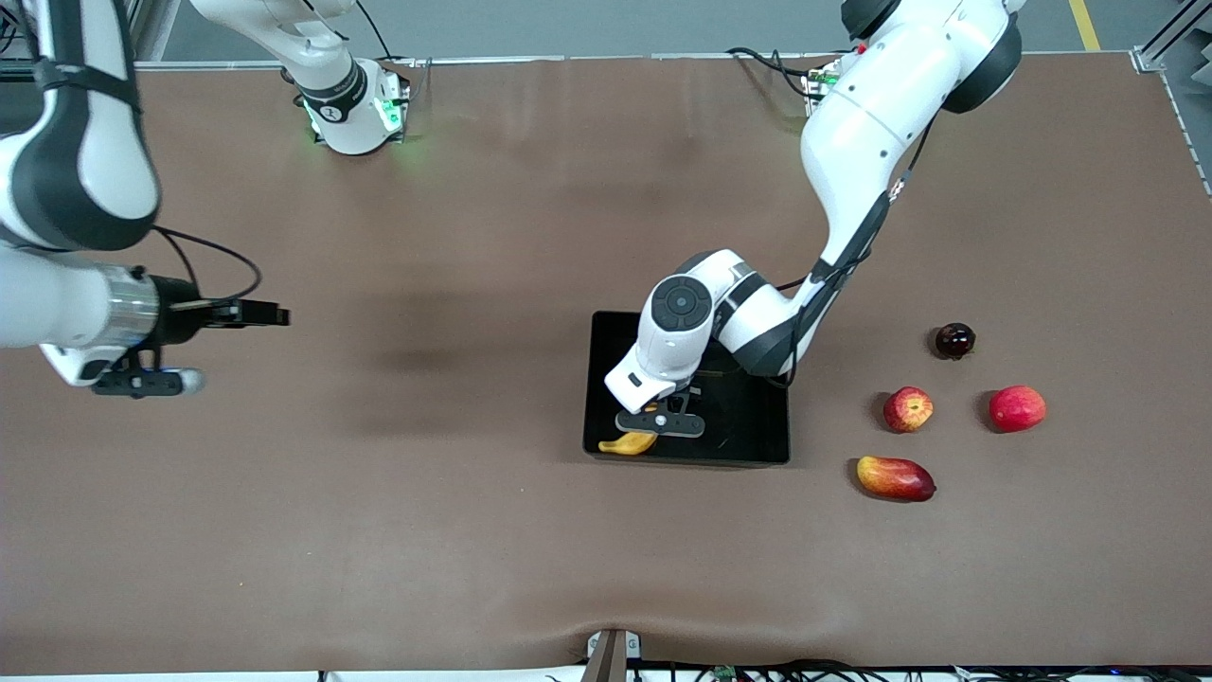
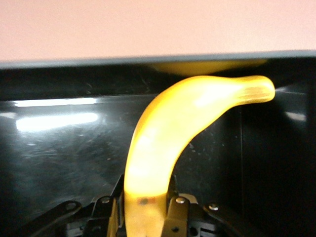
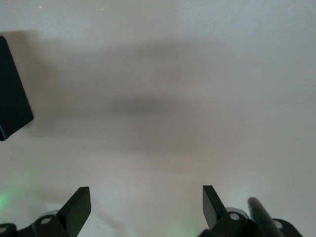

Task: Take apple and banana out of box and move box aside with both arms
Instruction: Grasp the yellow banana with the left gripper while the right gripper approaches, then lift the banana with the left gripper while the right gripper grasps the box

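The yellow banana (image 1: 627,443) lies in the black box (image 1: 757,445), in the corner nearest the front camera toward the right arm's end. My left gripper (image 1: 660,423) is down inside the box and shut on the banana's end. In the left wrist view the banana (image 2: 173,133) curves away from the left gripper (image 2: 145,197) toward the box wall (image 2: 59,79). The red apple with yellow streaks (image 1: 908,409) sits on the table beside the box, toward the left arm's end. My right gripper (image 1: 142,382) moves open over bare table at the right arm's end, with nothing in the right gripper (image 3: 146,197).
A red-yellow mango (image 1: 895,477), a plain red fruit (image 1: 1017,408) and a dark round fruit (image 1: 954,340) lie around the apple. A corner of the box (image 3: 12,94) shows in the right wrist view. Brown tabletop spreads around the box.
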Available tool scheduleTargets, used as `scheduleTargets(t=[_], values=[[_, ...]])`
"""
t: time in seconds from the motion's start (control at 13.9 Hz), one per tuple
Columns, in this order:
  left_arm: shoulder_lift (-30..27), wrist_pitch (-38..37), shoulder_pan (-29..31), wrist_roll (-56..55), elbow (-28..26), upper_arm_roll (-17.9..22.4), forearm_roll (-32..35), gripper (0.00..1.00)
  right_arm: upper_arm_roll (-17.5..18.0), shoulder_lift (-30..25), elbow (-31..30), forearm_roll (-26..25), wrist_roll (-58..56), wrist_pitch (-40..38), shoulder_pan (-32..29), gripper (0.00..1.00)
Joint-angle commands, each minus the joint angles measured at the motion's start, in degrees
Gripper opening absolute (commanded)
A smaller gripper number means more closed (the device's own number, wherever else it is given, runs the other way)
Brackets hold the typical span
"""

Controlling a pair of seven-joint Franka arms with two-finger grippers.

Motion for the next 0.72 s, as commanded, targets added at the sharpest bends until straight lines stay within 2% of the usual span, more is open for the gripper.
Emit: scheduleTargets(t=[0.0,0.29,0.43,0.65], values=[[-6.08,-4.17,2.67,0.02,-1.05,-0.56,0.41,0.00,-0.34,-0.41,-0.12,1.17,5.48,1.46,4.45,1.00],[-11.45,-7.77,6.88,1.51,-1.14,-0.47,-1.87,0.00,-0.25,0.98,0.14,1.44,7.34,6.11,11.83,1.00],[-12.42,-9.01,8.29,3.09,-1.14,-0.47,-2.22,0.00,-0.43,2.74,0.14,6.68,7.69,10.58,15.26,1.00],[-13.39,-10.85,9.87,4.41,-1.22,-0.39,-2.14,0.00,-0.43,6.34,1.46,7.94,9.97,16.92,20.53,1.00]])
